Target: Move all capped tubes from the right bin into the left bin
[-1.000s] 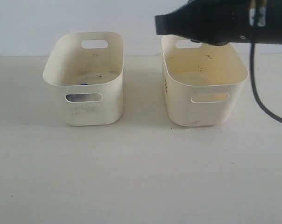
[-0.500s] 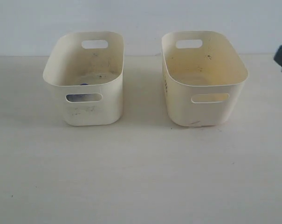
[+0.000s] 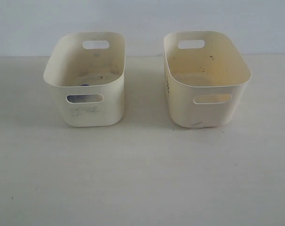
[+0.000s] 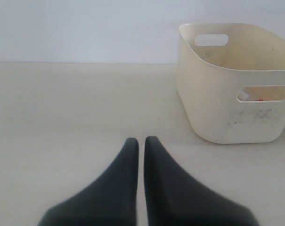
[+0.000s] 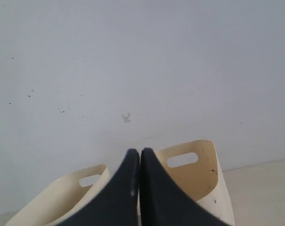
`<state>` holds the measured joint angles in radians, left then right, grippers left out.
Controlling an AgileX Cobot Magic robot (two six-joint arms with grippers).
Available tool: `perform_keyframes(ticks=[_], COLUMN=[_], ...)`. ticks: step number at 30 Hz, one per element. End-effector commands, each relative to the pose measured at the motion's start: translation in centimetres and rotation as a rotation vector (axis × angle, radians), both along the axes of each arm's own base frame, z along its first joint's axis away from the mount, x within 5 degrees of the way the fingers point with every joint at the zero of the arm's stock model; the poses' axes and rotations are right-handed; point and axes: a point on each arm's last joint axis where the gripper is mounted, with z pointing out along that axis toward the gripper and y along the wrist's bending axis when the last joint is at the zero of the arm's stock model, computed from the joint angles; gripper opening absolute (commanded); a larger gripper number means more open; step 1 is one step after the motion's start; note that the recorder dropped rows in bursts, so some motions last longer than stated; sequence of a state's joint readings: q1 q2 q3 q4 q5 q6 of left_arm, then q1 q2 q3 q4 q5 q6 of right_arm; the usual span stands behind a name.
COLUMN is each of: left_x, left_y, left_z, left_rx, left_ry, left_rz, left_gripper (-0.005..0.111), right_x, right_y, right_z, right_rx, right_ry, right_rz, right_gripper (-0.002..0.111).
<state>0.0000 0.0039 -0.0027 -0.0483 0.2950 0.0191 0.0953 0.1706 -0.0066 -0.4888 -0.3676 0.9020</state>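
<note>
Holding nothing, both claws closed

The left claw (image 4: 141, 140) has its two black fingers brought together. Only a thin slit stays between them, and nothing is inside it. It touches nothing. Before it lies the pale table (image 4: 62, 108), and the left bin (image 4: 217, 113) stands well apart from it, to one side.

The right claw (image 5: 139, 151) is closed in the same way, with its fingers pressed side by side and empty. It points toward the grey wall (image 5: 133, 70), above the two bins.

One of the capped tubes (image 3: 85, 85) shows its blue cap just over the front rim, inside the left bin. An orange-red cap (image 4: 259, 99) shows through the front handle cut-out of the same bin.

The right bin (image 3: 208, 115) stands beside the left one, not touching it. Part of its floor is hidden behind its front wall, so I cannot tell if tubes lie there.
</note>
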Motion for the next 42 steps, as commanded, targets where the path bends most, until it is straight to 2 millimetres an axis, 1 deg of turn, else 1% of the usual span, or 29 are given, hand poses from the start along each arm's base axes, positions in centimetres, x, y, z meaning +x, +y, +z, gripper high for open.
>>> perform_keyframes(ticks=[1, 7, 12, 15, 17, 21, 23, 26, 42], left_x=[0.0, 0.0, 0.0, 0.0, 0.0, 0.0, 0.0, 0.0, 0.0], left_y=[0.0, 0.0, 0.0, 0.0, 0.0, 0.0, 0.0, 0.0, 0.0], left_z=[-0.1, -0.1, -0.1, -0.1, -0.1, -0.1, -0.1, -0.1, -0.1], left_rx=[-0.011, -0.011, -0.011, -0.011, -0.011, -0.011, -0.011, -0.011, -0.011], left_ry=[-0.001, -0.001, -0.001, -0.001, -0.001, -0.001, -0.001, -0.001, -0.001], left_rz=[-0.004, -0.004, -0.004, -0.004, -0.004, -0.004, -0.004, -0.004, -0.004], left_gripper=[0.004, 0.004, 0.004, 0.004, 0.004, 0.004, 0.004, 0.004, 0.004], right_x=[0.0, 0.3, -0.1, -0.3, -0.6, -1.0, -1.1, -1.1, -1.1], right_y=[-0.1, -0.7, -1.4, -1.7, -1.7, -1.3, -1.2, -1.2, -1.2], right_z=[-0.4, -1.5, -2.2, -3.0, -3.6, -4.6, -5.2, -5.3, -5.3], right_rx=[0.002, -0.014, -0.003, 0.021, -0.025, -0.218, -0.278, -0.304, -0.304], right_ry=[0.025, 0.145, 0.214, 0.292, 0.348, 0.417, 0.465, 0.472, 0.472], right_rz=[-0.014, -0.084, -0.151, -0.186, -0.18, -0.14, -0.127, -0.124, -0.125], right_gripper=[0.0, 0.0, 0.0, 0.0, 0.0, 0.0, 0.0, 0.0, 0.0])
